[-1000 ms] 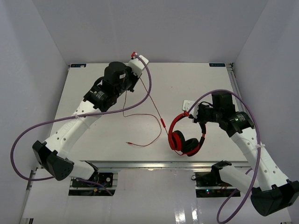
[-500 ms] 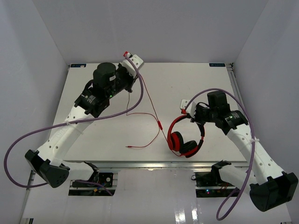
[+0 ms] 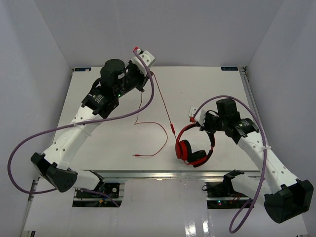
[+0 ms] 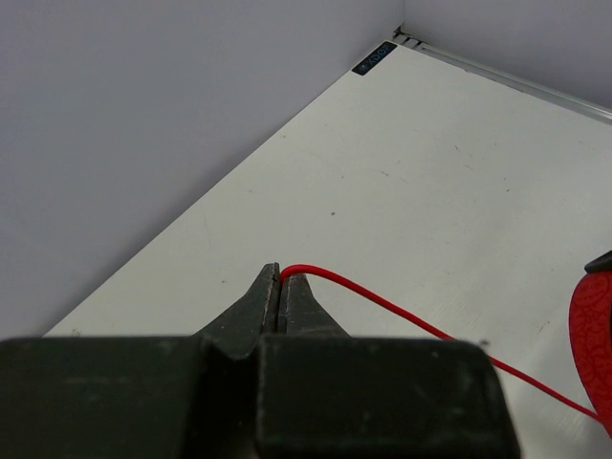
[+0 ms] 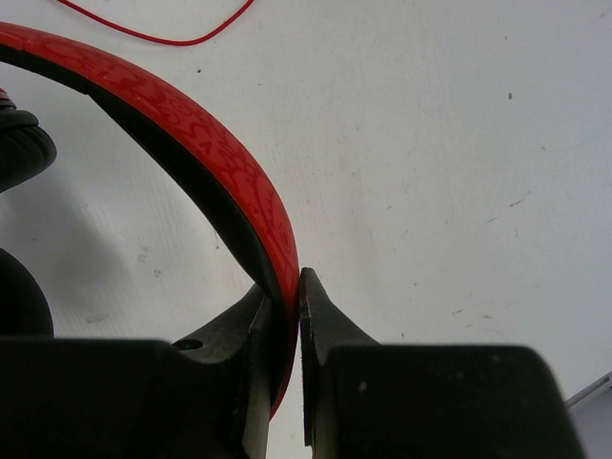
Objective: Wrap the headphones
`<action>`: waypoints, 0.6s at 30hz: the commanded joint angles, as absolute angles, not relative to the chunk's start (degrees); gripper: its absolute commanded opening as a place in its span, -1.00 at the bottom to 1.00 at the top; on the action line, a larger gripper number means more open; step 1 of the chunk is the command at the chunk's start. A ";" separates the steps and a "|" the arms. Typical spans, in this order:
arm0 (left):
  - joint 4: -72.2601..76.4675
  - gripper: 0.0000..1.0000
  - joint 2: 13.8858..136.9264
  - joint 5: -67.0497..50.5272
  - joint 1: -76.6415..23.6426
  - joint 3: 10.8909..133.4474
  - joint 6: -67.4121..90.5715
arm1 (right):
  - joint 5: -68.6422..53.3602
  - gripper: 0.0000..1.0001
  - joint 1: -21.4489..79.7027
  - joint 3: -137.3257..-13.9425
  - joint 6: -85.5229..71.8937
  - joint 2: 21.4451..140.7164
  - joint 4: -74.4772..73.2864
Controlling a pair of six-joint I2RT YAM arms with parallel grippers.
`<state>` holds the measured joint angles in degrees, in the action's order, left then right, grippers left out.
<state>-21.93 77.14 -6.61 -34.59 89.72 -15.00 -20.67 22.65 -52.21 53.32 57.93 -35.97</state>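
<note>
Held the red cable (image 4: pixel 382 299) pinched tight in the left pincer (image 4: pixel 279 275) above the far edge of the surface (image 3: pixel 113 148); clamped the headphones (image 3: pixel 185 148) by the headband in the right pincer (image 5: pixel 293 279), just right of centre.

There is one pair of headphones (image 3: pixel 185 149) with one thin red cable (image 3: pixel 167 112), two robot arms (image 3: pixel 74 133), two purple cables (image 3: pixel 224 97) and one worktop (image 3: pixel 207 89).

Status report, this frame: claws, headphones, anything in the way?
Left claw shut on red cable, held high. Right claw shut on headband; headphones near table front edge. No obstruction seen.
</note>
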 commanded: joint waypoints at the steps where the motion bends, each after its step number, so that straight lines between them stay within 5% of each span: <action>1: -20.59 -1.00 81.01 -7.21 -33.53 96.10 -15.16 | -23.12 -0.79 23.73 -51.84 53.44 55.37 -35.63; 10: -20.09 -1.00 85.04 -12.35 -26.91 91.54 -13.50 | -32.82 -0.79 23.78 -55.63 54.57 51.27 -40.91; 18: -9.60 -1.00 80.94 -18.99 -23.82 73.34 -8.39 | -45.96 -0.83 23.72 -66.04 42.18 53.79 -41.16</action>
